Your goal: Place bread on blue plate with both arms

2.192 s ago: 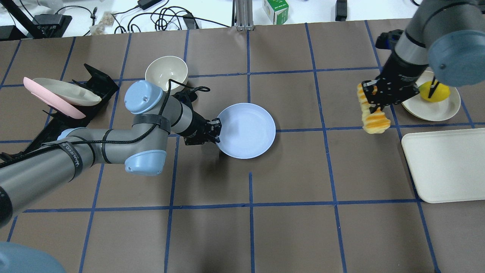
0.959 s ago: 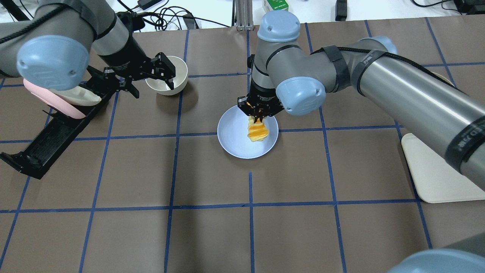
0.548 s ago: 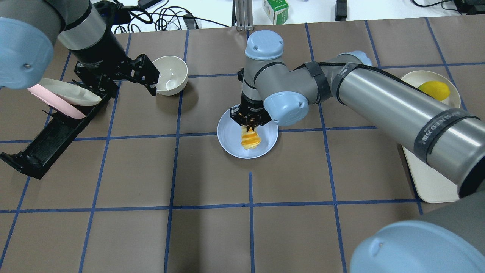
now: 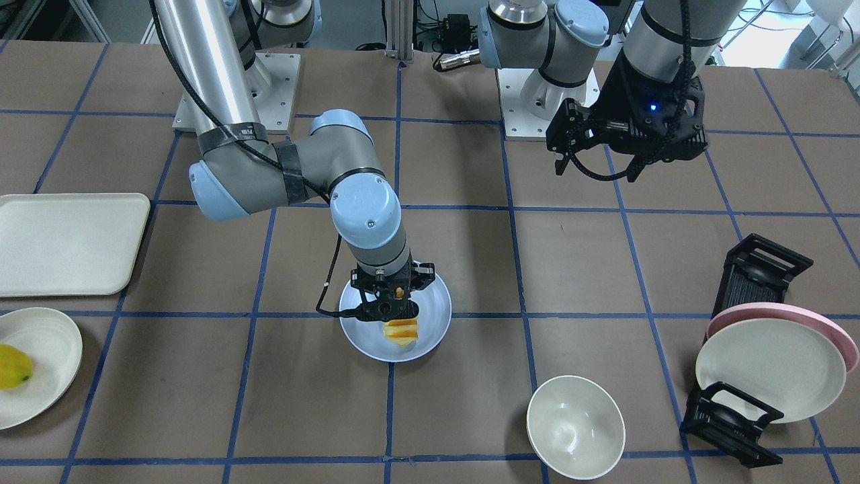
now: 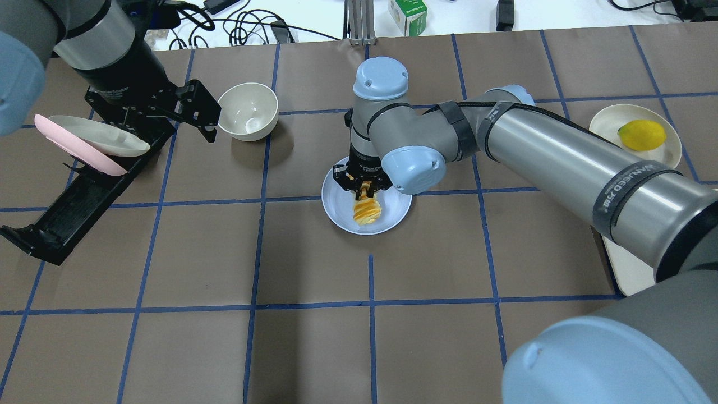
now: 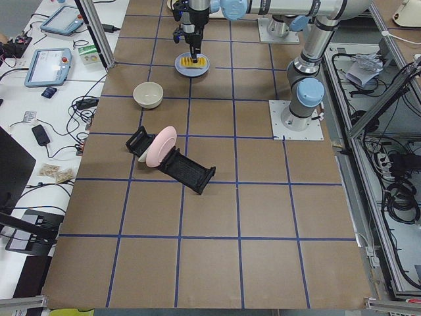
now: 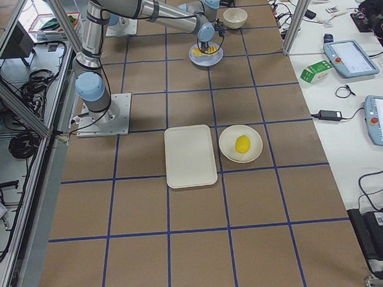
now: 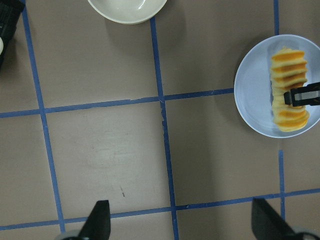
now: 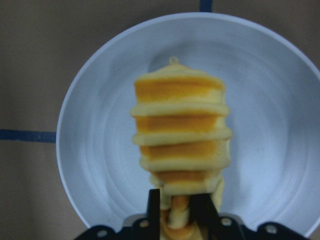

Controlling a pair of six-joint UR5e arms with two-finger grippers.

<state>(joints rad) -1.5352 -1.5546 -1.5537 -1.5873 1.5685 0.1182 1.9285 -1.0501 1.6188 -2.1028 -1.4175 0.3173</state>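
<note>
The bread (image 5: 367, 211), a ridged orange-yellow loaf, is at the blue plate (image 5: 339, 209) in the middle of the table. My right gripper (image 5: 363, 188) is starting to open at the loaf's upper end. The right wrist view shows the fingers (image 9: 153, 209) still around the bread (image 9: 180, 135), within the outline of the plate (image 9: 100, 140). I cannot tell whether its lower end touches the plate. In the front view the bread (image 4: 401, 331) appears inside the plate's rim (image 4: 433, 302). My left gripper (image 5: 208, 119) is open and empty, raised beside the cream bowl, well left of the plate.
A cream bowl (image 5: 247, 111) stands left of the blue plate. A black dish rack (image 5: 67, 213) holds a pink plate and a cream plate (image 5: 95, 137). At the right are a cream plate with a yellow fruit (image 5: 641, 134) and a cream tray (image 4: 67, 242).
My right arm carried the bread from the right side over the blue plate and lowered it. My left gripper let go of the plate's rim and drew back left, past the bowl.
</note>
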